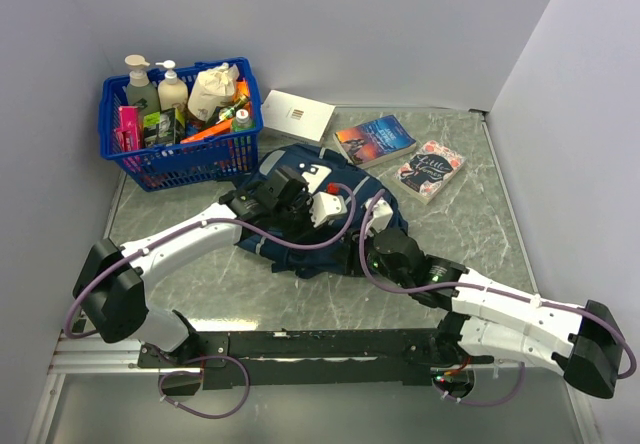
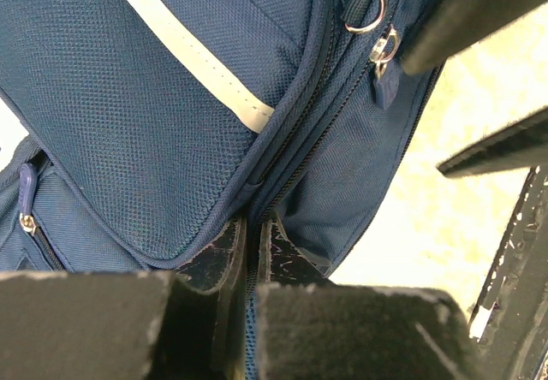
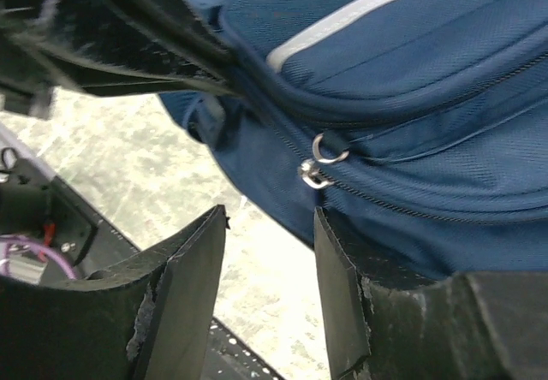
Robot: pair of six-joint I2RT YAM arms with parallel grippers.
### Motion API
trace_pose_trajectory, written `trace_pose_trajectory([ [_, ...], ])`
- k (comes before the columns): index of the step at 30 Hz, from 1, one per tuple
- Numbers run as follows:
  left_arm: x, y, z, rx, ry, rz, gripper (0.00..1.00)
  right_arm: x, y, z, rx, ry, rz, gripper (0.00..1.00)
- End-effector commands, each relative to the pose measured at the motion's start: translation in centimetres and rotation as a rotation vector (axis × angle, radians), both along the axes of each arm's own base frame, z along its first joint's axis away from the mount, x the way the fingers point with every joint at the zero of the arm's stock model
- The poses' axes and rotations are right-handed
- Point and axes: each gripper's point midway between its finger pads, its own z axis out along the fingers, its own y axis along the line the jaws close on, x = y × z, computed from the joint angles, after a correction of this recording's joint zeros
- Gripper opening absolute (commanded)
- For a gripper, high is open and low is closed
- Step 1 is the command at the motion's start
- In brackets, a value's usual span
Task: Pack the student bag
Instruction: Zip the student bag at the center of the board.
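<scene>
Nothing here can actually be read: the lettering on the blue book (image 1: 375, 140) and the pink book (image 1: 431, 170) is too small (likewise the labels on the bottles (image 1: 172, 90) in the basket (image 1: 180, 169)).

The left arm (image 1: 190, 236) and the right arm (image 1: 510, 309) wear smooth white plastic shells between bulky matte-black joint housings, and a glossy purple cable (image 1: 300, 244) loops along each. Both are bolted to a long black metal rail (image 1: 330, 344). The left gripper (image 2: 251, 226) and the right gripper (image 3: 270, 217) have flat black fingers (image 3: 184, 286) with scuffed, chipped edges, backed by rough-textured black blocks.
</scene>
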Motion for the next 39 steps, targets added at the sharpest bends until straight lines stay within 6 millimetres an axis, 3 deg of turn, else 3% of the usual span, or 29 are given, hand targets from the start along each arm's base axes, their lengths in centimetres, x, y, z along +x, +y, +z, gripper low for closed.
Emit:
trace_pose_trajectory([
  [1,0.4,-1.6,3.8,-0.110,-0.027,0.007,0.01,1.0,-0.1,0.8,-0.007,-0.036,-0.045,0.54],
  [6,0.2,-1.8,4.0,-0.112,-0.025,0.004,0.01,1.3,-0.5,0.2,-0.020,-0.036,-0.066,0.54],
  [15,-1.1,-2.6,4.6,-0.118,-0.001,-0.033,0.01,3.5,-0.3,-0.2,-0.108,-0.080,-0.122,0.53],
  [28,-2.0,-2.5,3.5,-0.095,0.025,-0.052,0.01,5.1,-1.6,1.7,-0.097,-0.181,-0.218,0.52],
  [34,-2.3,-2.5,3.3,-0.087,0.031,-0.059,0.01,5.8,-2.7,2.2,-0.099,-0.225,-0.278,0.46],
  [39,-2.5,-2.7,3.2,-0.086,0.039,-0.066,0.01,6.2,-2.2,2.0,-0.117,-0.225,-0.272,0.33],
])
